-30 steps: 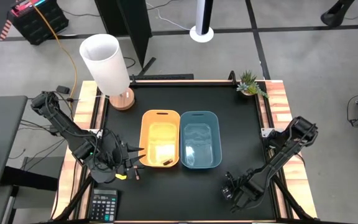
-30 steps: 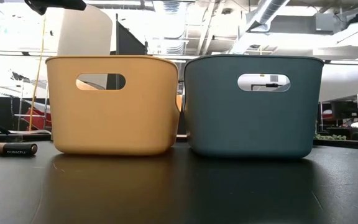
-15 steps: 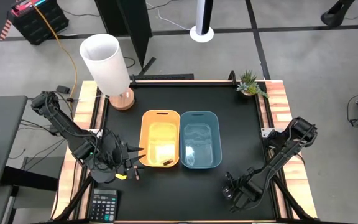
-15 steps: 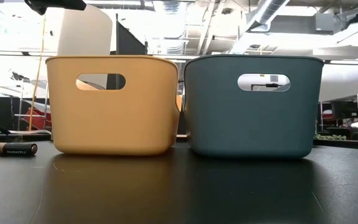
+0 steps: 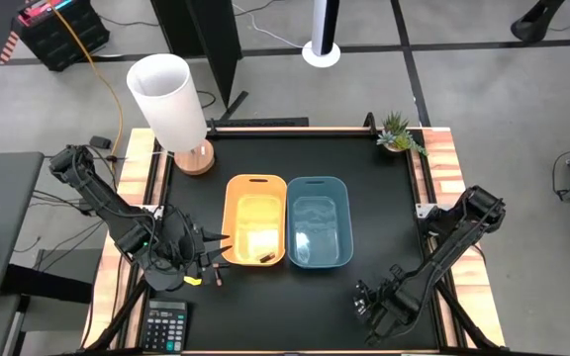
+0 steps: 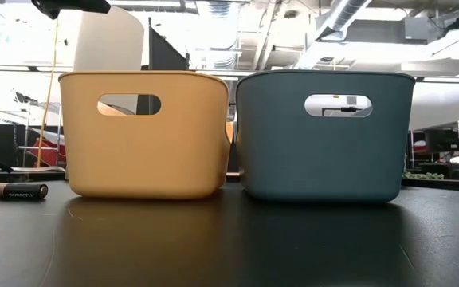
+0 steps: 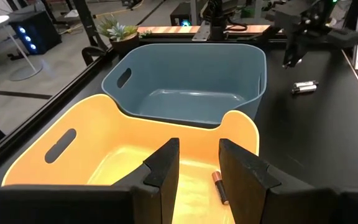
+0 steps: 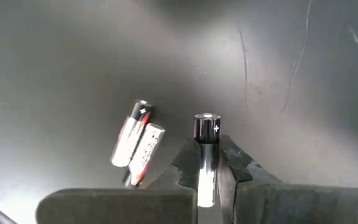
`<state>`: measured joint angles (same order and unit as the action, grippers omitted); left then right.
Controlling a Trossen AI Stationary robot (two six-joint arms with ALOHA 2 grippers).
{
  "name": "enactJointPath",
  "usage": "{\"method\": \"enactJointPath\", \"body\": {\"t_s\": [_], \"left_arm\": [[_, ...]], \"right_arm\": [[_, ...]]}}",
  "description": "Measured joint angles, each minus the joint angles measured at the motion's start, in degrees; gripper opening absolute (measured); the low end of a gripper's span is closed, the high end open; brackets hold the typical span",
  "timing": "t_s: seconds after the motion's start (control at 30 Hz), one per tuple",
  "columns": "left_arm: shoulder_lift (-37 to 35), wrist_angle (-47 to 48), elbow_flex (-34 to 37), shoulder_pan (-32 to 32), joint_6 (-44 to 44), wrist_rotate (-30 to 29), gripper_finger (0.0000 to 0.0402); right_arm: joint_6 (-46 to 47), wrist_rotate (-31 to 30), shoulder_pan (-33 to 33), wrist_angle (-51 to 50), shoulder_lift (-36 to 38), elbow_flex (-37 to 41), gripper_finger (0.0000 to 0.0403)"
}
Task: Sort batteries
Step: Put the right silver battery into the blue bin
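An orange bin [image 5: 255, 233] and a blue bin [image 5: 319, 234] stand side by side mid-table. One dark reddish-brown battery [image 7: 220, 187] lies on the orange bin's floor. My left gripper [image 7: 197, 163] hovers open over that bin's left wall. Another dark battery [image 6: 20, 191] lies on the table close to it. My right gripper [image 8: 206, 163] is low near the table's near right edge [image 5: 364, 303], shut on a silvery-white battery. Two more silvery-white batteries [image 8: 137, 145] lie together on the table beside it. My right gripper pinches a silvery-white battery [image 8: 205, 163] between its two fingers. The battery lies along the fingers, and its black plus end [image 8: 206, 126] sticks out past the fingertips. The fingers come from above, slanting down at the table. Whether the battery is clear of the table I cannot tell.
A white lamp [image 5: 171, 104] stands at the far left corner and a small plant [image 5: 399, 133] at the far right corner. A grey calculator [image 5: 163, 326] lies at the near left edge. Bare black table lies in front of the bins [image 6: 237, 239].
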<state>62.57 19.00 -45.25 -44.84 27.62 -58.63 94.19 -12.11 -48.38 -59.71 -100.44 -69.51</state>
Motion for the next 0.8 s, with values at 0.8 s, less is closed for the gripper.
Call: {"method": "enactJointPath", "body": {"t_s": [0.8], "left_arm": [[0.0, -0.04, 0.0, 0.02, 0.04, -0.02, 0.0107]], "right_arm": [[-32.48, -14.98, 11.17, -20.41, 0.11, -24.46, 0.0033]]}}
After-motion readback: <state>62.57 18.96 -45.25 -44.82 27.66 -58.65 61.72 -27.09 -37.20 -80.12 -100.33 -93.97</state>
